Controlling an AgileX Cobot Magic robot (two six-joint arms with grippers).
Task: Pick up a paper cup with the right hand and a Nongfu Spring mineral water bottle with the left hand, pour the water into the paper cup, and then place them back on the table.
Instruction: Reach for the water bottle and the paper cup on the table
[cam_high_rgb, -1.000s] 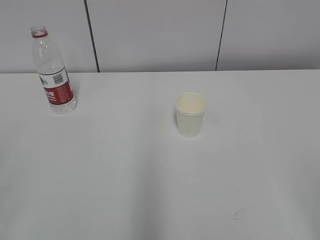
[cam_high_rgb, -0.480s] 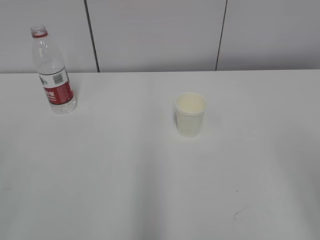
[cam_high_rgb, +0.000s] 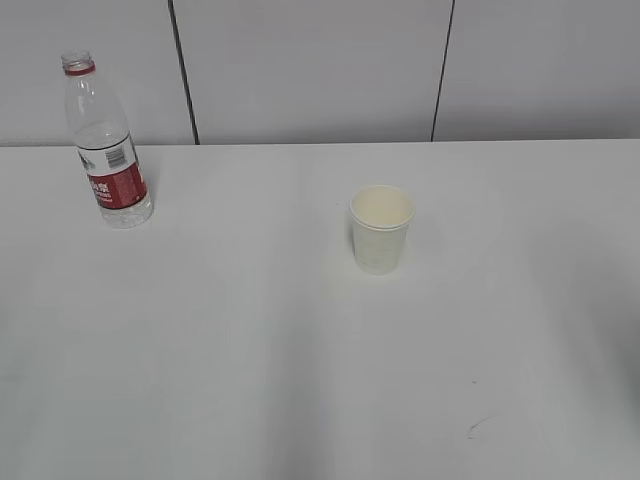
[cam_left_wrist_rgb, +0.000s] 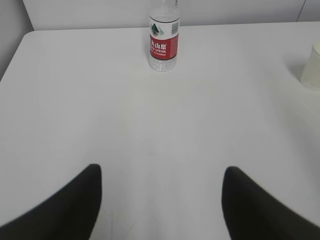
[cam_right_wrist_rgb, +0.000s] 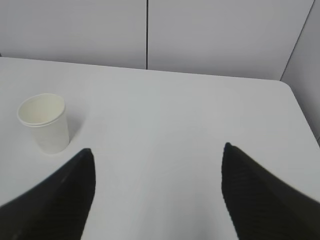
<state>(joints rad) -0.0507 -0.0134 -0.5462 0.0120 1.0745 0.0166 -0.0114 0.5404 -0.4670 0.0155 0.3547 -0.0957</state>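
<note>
Nongfu Spring mineral water bottle (cam_high_rgb: 106, 140), tall clear plastic, red neck ring, red-and-white label, stands upright at far left of the large plain white worktop (cam_high_rgb: 250, 350), near the back wall. No cap visible on it, so probably ready to pour. Small cream-white tapered paper cup (cam_high_rgb: 381, 229) stands upright mid-worktop, mouth up, looks empty, well apart from the bottle. Likely set out that way so each arm gets its own item without crossing.

Left hand (cam_left_wrist_rgb: 160, 200): black fingers spread wide, nothing between them, bottle (cam_left_wrist_rgb: 164, 37) dead ahead and far off; cup edge (cam_left_wrist_rgb: 311, 65) at right border. Looks lined up for a straight approach. Right hand (cam_right_wrist_rgb: 157, 192): fingers also wide apart, empty, cup (cam_right_wrist_rgb: 45, 122) ahead and off to its left. Neither arm shows in the exterior view.

Judgement: task at the very start, nothing grasped. Thin cup could crush under a hard squeeze.
</note>
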